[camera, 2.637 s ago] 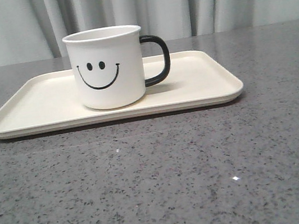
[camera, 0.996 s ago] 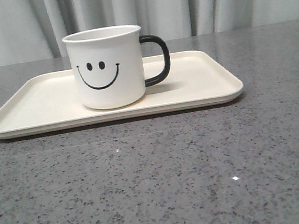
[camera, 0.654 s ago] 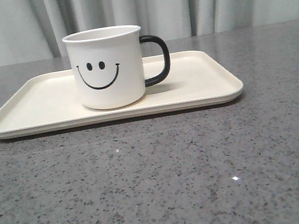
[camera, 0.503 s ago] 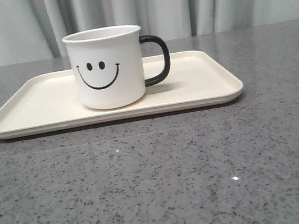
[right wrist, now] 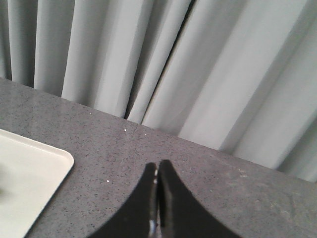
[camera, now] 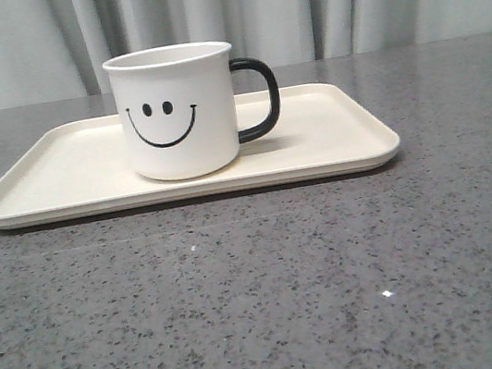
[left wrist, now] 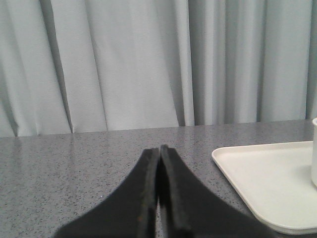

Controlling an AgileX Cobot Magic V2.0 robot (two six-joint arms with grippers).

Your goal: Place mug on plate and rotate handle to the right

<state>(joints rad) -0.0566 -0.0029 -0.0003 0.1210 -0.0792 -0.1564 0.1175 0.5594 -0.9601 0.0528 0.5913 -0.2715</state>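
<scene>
Nearest in the front view lies bare speckled grey table [camera: 266,312]. Beyond it the plate [camera: 341,137] rests flat, a cream rectangle with rounded corners and a low rim, its long axis running left to right across the table. The mug [camera: 178,111] stands upright on the plate, a little left of its middle, white with a rolled rim and a black smiley face turned toward the camera. Its glossy black handle [camera: 260,96] sticks out to the right, along the plate's long axis. Pale grey curtains [camera: 292,4] hang behind the table.

Neither arm appears in the front view. In its wrist view the left gripper [left wrist: 159,148] has its fingers pressed together with nothing between them, over bare table beside the plate's corner. The right gripper [right wrist: 157,166] is likewise closed and empty, off the plate's other end.
</scene>
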